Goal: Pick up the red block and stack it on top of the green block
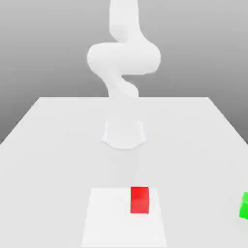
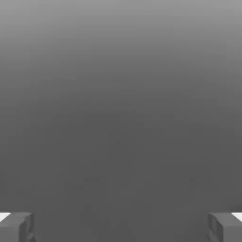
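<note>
One red block (image 1: 139, 200) sits on the white table (image 1: 53, 131), toward the near edge in the exterior view and a little to that view's right of centre. It rests flat on a slightly brighter white square patch (image 1: 109, 218) of the tabletop, inside the patch's far corner on the exterior view's right. Nothing touches the cube and its faces are plain.

One green block (image 1: 244, 205) lies on the same table, well apart from the red one, at the exterior view's right edge, where the picture's border cuts part of it off. It sits about as near to the camera as the red cube.

One white robot arm (image 1: 123, 58) rises at the far middle of the table, its round base (image 1: 124, 133) planted beyond the red block, and its upper links curl upward out of the picture. The arm stands clear of both cubes.

In the hand view, the gripper (image 2: 121, 227) shows two grey fingertips (image 2: 17, 227), one at each side of the picture, set as wide apart as they go with nothing between them. Behind them lies only a plain grey gradient; neither cube is between the fingers.

Counted: one red cube, one green cube, one arm, two fingers.
</note>
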Controlling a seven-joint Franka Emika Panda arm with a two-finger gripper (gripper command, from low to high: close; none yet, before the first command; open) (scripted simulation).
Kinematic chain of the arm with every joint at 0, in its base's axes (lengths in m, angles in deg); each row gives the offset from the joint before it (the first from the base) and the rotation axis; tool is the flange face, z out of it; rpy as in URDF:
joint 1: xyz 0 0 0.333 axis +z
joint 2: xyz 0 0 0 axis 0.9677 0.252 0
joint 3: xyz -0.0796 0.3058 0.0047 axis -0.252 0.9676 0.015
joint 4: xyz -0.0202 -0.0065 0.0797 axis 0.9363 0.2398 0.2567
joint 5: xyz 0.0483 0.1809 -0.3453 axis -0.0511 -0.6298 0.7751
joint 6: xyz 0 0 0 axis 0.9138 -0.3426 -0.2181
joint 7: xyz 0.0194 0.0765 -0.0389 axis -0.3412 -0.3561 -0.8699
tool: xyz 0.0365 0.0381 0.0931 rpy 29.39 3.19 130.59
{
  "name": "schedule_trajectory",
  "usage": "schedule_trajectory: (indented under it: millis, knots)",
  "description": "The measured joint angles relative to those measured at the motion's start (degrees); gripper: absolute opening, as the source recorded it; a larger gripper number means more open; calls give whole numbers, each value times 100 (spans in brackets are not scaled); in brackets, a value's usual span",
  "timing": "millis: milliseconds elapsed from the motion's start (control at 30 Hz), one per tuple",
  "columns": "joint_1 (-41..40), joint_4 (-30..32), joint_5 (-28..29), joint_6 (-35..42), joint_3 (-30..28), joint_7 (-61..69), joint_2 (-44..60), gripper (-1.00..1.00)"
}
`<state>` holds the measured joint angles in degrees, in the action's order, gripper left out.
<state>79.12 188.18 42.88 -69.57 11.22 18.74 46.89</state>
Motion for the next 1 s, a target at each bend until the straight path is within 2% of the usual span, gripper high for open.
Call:
schedule_trajectory:
  millis: [400,667,833,1000]
  knots:
    - [1597,1050,-626,-1019,-1351,3527,1861,0]
    - [2303,1741,-858,-1695,-1760,5713,3069,0]
    - [2467,2182,-667,-2146,-1790,6836,3712,0]
    - [2447,2569,36,-2578,-1815,7474,4176,0]
